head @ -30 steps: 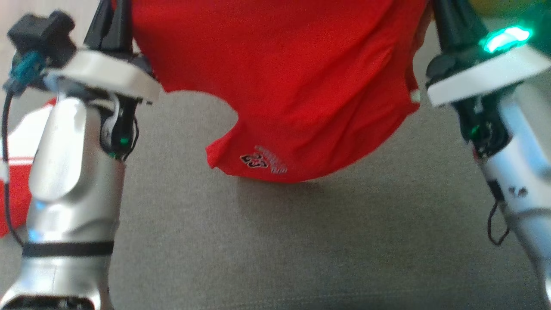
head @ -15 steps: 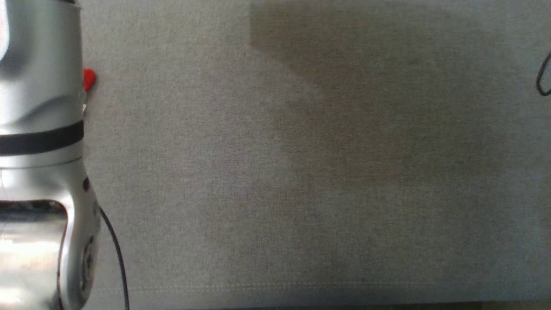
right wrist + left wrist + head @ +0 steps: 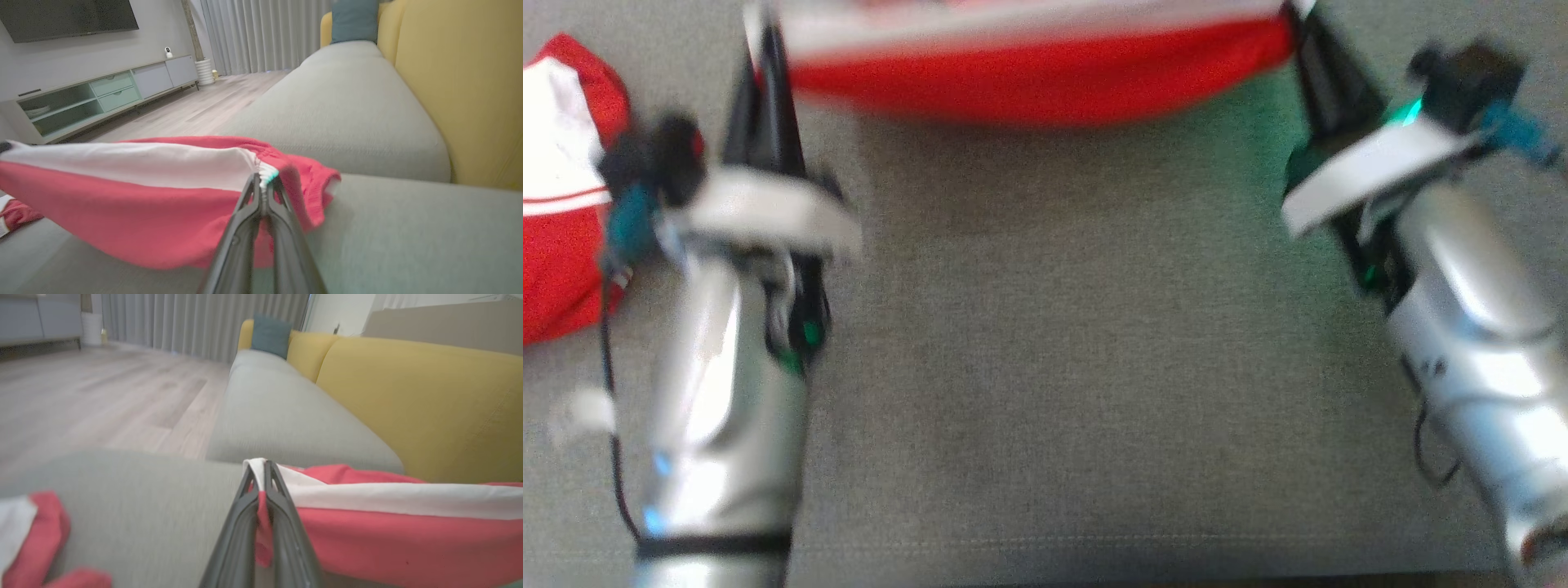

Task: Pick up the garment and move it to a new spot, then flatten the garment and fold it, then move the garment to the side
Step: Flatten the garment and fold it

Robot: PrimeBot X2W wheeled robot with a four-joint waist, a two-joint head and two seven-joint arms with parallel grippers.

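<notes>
One broad grey sofa seat (image 3: 1078,343) spreads under everything in the head view, and the wrist views show its yellow backrest (image 3: 408,396) rising along the far side, with wooden floor beyond the seat's front edge. Over that seat, at the top of the head view, hangs the garment (image 3: 1045,82), red with a white band along its upper edge, stretched sideways between the two arms and sagging in the middle; blur hides whether its lowest fold touches the cushion. The left forearm (image 3: 719,408) and the right forearm (image 3: 1470,327), both silver, reach up from the lower corners of the head view, well apart. A second red and white cloth (image 3: 564,204) lies crumpled on the seat just outside the left forearm. The left jaws are clenched on one end of the garment's white band, red cloth pinched between the dark fingers (image 3: 282,522). The right jaws are clenched on the opposite end, at the gathered corner of the band. A teal cushion (image 3: 269,335) leans against the backrest at the sofa's far end.
</notes>
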